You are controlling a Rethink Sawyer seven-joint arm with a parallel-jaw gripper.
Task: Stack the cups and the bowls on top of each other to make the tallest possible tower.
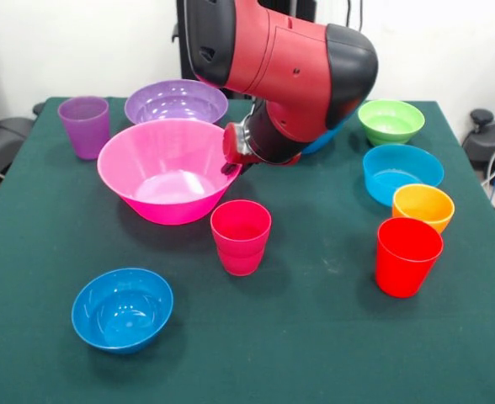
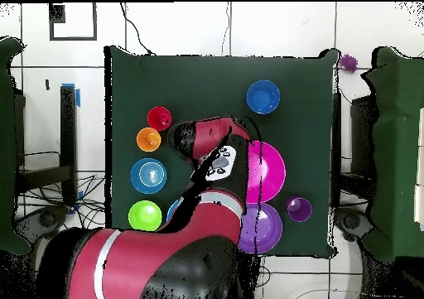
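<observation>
Gripper (image 1: 231, 156) is poised at the huge pink bowl (image 1: 167, 168)'s rim, seemingly for grasping the tower's base, its opening hidden from view.

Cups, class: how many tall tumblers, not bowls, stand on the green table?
4. The purple cup stands at the front view's far left beside the purple bowl; the pink cup is central, before the big pink bowl; the red cup is right, below the orange cup. The arm could hide others.
</observation>
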